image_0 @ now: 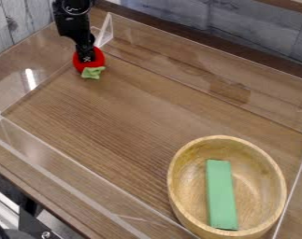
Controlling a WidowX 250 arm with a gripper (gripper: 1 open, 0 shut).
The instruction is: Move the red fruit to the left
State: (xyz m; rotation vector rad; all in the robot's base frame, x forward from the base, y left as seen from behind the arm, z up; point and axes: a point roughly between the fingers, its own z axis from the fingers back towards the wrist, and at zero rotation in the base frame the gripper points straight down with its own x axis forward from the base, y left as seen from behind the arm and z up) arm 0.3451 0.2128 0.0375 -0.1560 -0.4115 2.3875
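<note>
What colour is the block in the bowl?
Green. The block lies flat in the wooden bowl, clear in the camera view.

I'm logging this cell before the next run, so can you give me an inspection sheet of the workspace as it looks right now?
Surface: wooden table with clear low walls around it.
Job's things: red fruit with its green leaf, at the far left of the table, directly under the gripper.
Clutter: wooden bowl at the near right, holding a flat green block.
Grippers: gripper pointing down over the red fruit, jaws open; contact cannot be told.
Cables: a thin black cable at the near left corner.
Surroundings: grey plank wall behind the table; dark hardware at the near left corner, unclear.
</note>
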